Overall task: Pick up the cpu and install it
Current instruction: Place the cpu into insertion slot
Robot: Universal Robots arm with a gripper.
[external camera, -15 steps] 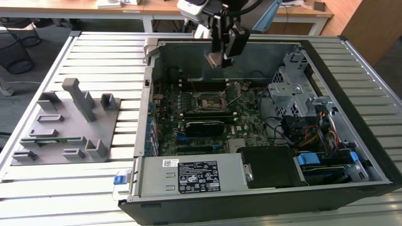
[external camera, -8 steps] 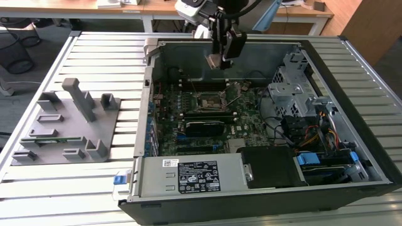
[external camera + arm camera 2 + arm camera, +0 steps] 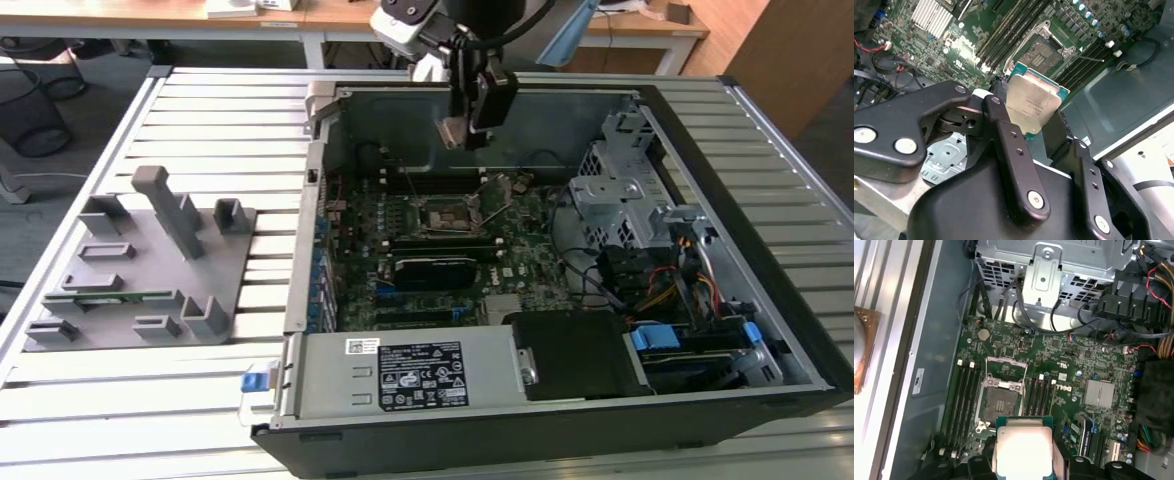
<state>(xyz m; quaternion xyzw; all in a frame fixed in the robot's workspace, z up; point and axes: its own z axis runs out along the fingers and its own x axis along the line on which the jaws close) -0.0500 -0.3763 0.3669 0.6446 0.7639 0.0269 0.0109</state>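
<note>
So on the exterior view's left sits a grey fixture block, then the open pc case where the gripper hangs over the motherboard, its 2 fingers pinching the cpu by its edges near the open socket, drive cage further right.

Even, soft light falls on the pale slatted surface in the exterior view. The inside of the open computer case sits in shade, darkest toward the exterior view's right. In the first wrist view the metal top of the cpu glares almost white (the surface beside the case washes out too). In the second wrist view the black pincer, close to the lens, carries a dull sheen and looks soft.
</note>
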